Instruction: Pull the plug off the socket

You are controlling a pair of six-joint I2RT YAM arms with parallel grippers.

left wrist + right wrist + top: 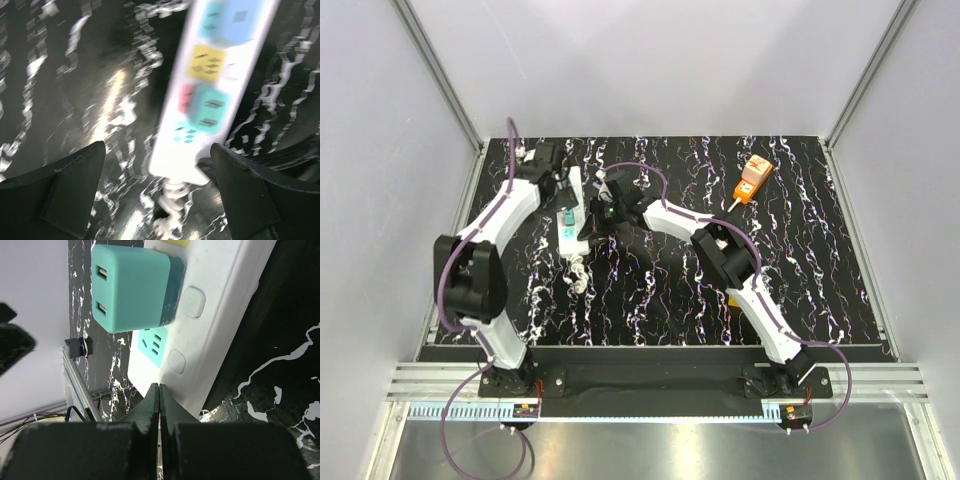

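The socket, a long white power strip [571,228], lies left of centre on the black marbled table. A teal cube plug [132,287] with two USB slots sits in it, next to a free teal outlet [152,345]. The plug also shows, blurred, in the left wrist view [210,107]. My left gripper [157,165] is open, hovering over the strip [220,75], with nothing between its fingers [75,190]. My right gripper [160,387] is shut and empty, its tips at the strip's [220,330] cord end, below the plug.
The strip's white cord [578,272] curls toward the near side. An orange box [753,178] with a white lead lies at the far right. Grey walls and metal rails [450,100] close in the table on three sides.
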